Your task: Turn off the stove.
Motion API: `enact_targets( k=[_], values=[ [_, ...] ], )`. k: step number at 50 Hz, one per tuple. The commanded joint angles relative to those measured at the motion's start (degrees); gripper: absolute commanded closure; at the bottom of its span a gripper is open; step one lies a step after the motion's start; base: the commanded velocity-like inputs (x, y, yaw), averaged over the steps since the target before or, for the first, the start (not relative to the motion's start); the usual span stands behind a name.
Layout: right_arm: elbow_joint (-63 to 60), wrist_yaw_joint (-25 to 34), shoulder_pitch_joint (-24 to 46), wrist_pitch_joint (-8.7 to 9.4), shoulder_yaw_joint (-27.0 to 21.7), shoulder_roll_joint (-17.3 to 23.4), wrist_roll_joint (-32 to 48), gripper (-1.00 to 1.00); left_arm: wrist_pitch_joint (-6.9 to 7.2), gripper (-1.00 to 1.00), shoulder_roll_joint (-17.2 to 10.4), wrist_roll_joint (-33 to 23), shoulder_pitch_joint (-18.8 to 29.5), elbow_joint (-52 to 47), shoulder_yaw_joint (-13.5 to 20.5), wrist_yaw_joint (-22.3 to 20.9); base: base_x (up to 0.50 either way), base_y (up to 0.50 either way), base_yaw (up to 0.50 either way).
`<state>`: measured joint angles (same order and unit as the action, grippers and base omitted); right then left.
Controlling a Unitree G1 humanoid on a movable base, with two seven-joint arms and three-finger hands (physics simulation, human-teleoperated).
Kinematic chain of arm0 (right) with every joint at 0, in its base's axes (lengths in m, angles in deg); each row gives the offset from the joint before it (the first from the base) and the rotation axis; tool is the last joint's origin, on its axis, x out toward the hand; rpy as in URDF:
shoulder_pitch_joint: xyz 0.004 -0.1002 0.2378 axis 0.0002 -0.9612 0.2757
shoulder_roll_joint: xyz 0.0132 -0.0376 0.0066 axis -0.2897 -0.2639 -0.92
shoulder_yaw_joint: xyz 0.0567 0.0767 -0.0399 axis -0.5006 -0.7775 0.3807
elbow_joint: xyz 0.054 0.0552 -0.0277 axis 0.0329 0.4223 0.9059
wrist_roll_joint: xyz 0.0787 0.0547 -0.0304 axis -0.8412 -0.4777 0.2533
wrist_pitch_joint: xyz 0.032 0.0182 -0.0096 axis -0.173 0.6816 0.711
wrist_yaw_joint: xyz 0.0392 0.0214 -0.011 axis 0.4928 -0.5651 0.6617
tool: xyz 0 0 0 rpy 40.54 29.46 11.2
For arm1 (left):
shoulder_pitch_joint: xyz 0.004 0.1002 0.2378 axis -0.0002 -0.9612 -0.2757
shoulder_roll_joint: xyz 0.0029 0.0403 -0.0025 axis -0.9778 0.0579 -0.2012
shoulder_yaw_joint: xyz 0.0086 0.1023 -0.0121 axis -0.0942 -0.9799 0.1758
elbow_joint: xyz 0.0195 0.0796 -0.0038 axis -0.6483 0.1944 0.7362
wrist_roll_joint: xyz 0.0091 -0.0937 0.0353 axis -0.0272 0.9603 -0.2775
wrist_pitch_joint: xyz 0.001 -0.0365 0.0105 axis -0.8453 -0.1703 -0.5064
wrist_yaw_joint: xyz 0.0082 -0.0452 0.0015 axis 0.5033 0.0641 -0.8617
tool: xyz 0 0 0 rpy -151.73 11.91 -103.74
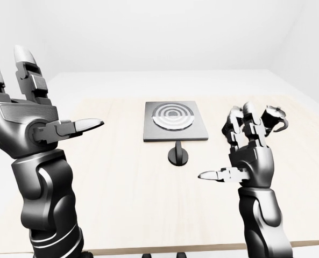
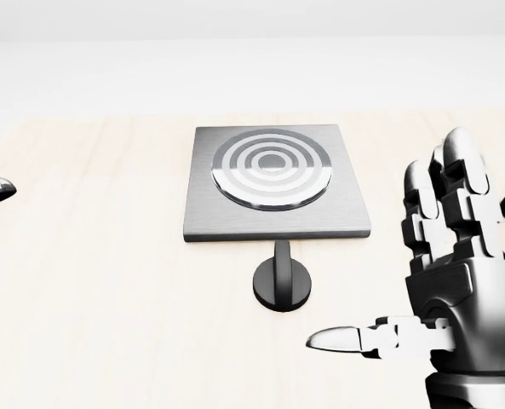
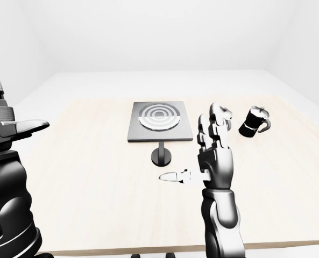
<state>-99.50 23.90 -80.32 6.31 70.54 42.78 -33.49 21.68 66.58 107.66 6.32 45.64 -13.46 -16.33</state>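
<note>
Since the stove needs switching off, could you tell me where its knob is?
In the head view the knob sits at centre, just below the stove, left of the open right hand.

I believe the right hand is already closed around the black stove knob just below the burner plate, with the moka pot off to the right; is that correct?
Not quite. The right hand is open, fingers spread, and hangs apart from the stove knob, to its right in the head view. The knob does sit just below the burner plate, and the moka pot is off to the right.

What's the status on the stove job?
Both hands open: right hand raised beside the stove, left hand up, off to the side. Knob untouched. Moka pot stands aside, path clear.
</note>
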Motion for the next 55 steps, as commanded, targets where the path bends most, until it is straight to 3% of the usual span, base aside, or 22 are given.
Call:
enact_targets(
  k=[1,16,35,47,48,55],
  values=[
    [2.96,1.59,-3.42,0.0,2.02,-0.31,1.62,-1.0,0.0,-1.0,-0.03,0.01,-0.11,-0.09,0.12,0.01,0.0,0.0,0.0],
    [10.33,3.79,-7.27,0.0,2.98,-0.02,4.24,-1.0,0.0,-1.0,0.02,0.16,-0.22,-0.63,0.11,0.02,0.0,0.0,0.0],
    [10.24,4.55,-4.98,0.0,2.28,0.13,5.61,-1.0,0.0,-1.0,-0.07,0.24,-0.38,-0.71,0.31,-0.01,0.0,0.0,0.0],
    [18.26,5.02,-5.63,0.0,4.01,-0.21,6.35,-1.0,0.0,-1.0,-0.19,0.32,-0.5,-0.83,0.47,0.12,0.0,0.0,0.0],
    [20.04,6.11,-2.49,0.0,6.54,0.36,8.22,-1.0,0.0,-1.0,-0.59,0.57,0.34,-0.61,0.81,0.35,0.0,0.0,0.0],
    [20.56,6.51,-1.9,0.0,7.22,0.17,8.93,-1.0,0.0,-1.0,-0.77,0.76,0.37,-0.52,0.75,0.53,0.0,0.0,0.0]
  ],
)
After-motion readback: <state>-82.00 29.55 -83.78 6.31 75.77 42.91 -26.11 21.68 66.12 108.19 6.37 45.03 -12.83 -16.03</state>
